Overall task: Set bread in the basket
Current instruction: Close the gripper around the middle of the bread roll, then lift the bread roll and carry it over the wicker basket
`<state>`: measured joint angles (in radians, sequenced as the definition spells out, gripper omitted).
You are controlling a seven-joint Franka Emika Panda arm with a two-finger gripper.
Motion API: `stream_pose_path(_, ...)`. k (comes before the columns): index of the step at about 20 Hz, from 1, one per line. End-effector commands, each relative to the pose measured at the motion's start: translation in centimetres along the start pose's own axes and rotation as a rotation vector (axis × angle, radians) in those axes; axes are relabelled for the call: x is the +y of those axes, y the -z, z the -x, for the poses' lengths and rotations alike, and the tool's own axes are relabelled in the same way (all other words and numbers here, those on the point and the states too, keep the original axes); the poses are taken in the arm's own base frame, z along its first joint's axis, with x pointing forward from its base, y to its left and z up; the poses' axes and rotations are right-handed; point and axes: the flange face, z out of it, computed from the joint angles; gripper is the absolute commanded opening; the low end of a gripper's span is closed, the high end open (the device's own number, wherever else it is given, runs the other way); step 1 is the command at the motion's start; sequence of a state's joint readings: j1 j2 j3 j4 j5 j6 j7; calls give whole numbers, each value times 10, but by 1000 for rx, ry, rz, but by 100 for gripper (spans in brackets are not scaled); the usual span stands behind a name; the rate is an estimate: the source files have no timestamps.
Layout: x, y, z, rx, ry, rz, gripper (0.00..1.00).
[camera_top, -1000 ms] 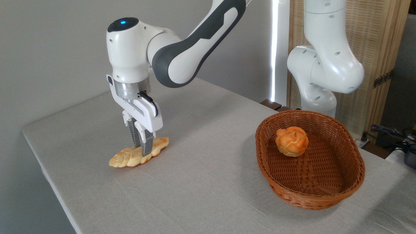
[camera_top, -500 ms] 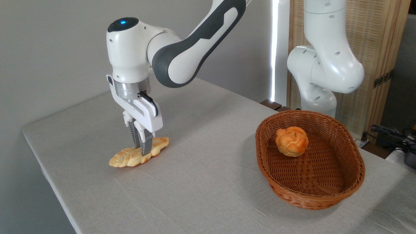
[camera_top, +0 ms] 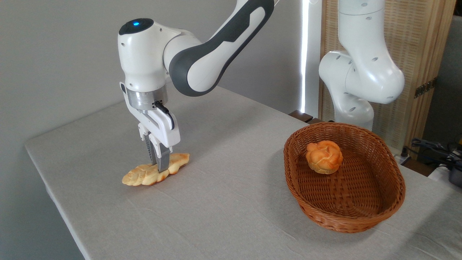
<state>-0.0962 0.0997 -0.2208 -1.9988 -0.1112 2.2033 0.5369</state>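
Observation:
The bread [camera_top: 144,174], a long pale golden braided loaf, lies on the grey tablecloth at the left. My gripper [camera_top: 160,167] points straight down over its middle, with both fingers closed against the loaf's sides. Far to the right stands the basket [camera_top: 382,213], an oval brown wicker one with low sloping sides.
A small round orange knotted bun [camera_top: 324,156] sits in the basket's far half. The robot's white base [camera_top: 357,83] rises behind the basket. The table's left edge [camera_top: 54,202] runs close to the loaf. Cables [camera_top: 433,148] lie at the far right.
The gripper has closed further on the loaf. The basket and bun have not moved.

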Motion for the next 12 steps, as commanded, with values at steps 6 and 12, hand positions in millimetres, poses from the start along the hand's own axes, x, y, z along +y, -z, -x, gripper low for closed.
stream_pose_path(6, -19, 112, 53, -56, -60, -11, 0)
stream_pose_path(12, -48, 186, 165, -184, -319, 101, 0)
